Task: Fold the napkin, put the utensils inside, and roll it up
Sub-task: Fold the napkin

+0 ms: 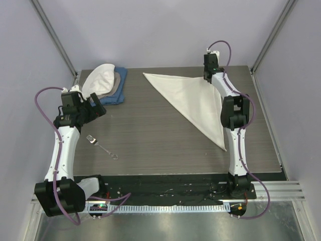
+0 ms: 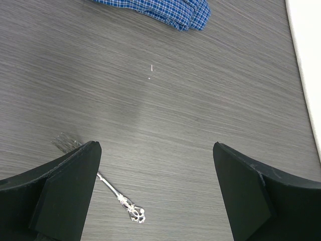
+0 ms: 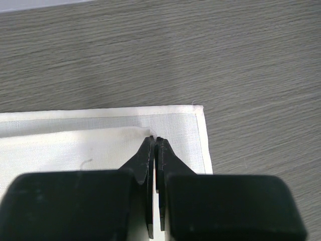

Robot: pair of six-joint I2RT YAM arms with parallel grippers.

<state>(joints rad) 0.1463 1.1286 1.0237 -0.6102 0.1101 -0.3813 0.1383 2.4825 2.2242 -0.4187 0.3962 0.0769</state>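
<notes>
Top view, 12 = far edge of the dark grey wood-grain table (image 1: 165, 145). The thin cream cloth napkin (image 1: 193, 98) lies flat at approx 1-2 o'clock from table ctr, folded into a triangle w/ its long edge running from 11 to 5 o'clock.

R gripper (image 3: 154, 138) sits at the napkin's far-right corner. It's clenched, jaws tight together, tips nipping the corner of the upper cloth layer. The hemmed lower layer shows beneath at 12 and 3 o'clock of the tips.

L gripper (image 2: 156, 150) is released, jaws spread wide, nothing btwn them. It hangs over bare table at approx 9 o'clock.

The slim silver metal fork (image 1: 102, 147) w/ a ring-shaped handle end lies flat at approx 8 o'clock from ctr, well apart from the napkin. Its tines point to 10, its ring to 4 o'clock. In the L wrist view its shaft passes under the left-hand finger (image 2: 65, 191); can't tell if they touch.

A stack of 3 cloths (white, tan, blue checked) (image 1: 108, 85) sits at 11 o'clock, near the far-left corner.
</notes>
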